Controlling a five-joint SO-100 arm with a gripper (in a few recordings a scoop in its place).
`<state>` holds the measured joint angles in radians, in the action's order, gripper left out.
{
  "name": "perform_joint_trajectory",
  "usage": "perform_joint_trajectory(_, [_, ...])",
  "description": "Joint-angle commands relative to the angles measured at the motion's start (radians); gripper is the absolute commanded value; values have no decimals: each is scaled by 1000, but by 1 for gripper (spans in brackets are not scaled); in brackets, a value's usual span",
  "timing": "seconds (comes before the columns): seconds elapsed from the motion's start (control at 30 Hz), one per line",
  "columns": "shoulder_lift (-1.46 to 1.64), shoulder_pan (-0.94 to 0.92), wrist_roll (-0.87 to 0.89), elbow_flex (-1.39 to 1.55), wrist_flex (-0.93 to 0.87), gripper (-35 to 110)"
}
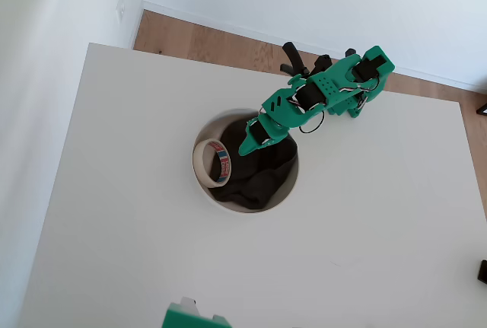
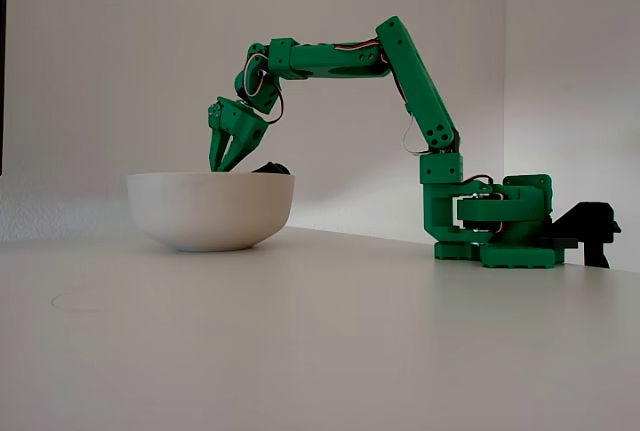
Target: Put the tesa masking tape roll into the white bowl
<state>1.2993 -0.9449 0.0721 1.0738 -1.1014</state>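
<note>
The tesa masking tape roll (image 1: pixel 211 162) lies tilted inside the white bowl (image 1: pixel 251 208), against its left wall, with the red and blue core showing. In the overhead view my green gripper (image 1: pixel 246 148) hangs over the bowl's upper middle, just right of the roll and apart from it. In the fixed view the gripper (image 2: pixel 222 164) points down just above the rim of the bowl (image 2: pixel 210 213), with its fingers shut and nothing between them. The roll is hidden behind the bowl's wall there.
A dark cloth (image 1: pixel 262 174) fills most of the bowl and peeks over the rim (image 2: pixel 270 167). The arm's base (image 1: pixel 365 77) stands at the table's far edge. A green part (image 1: pixel 194 317) sits at the near edge.
</note>
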Motion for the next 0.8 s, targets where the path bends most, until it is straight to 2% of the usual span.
perform_joint_trajectory(0.0, [239,51,37,-138,-49,-8])
perform_joint_trajectory(0.23, [503,261,34,-138,-236,-8])
perform_joint_trajectory(0.43, [730,552,25,-87,-495,-8])
perform_joint_trajectory(0.6, [1063,749,3,273,-463,-8])
perform_joint_trajectory(0.77, [1341,830,-11,612,-436,-8])
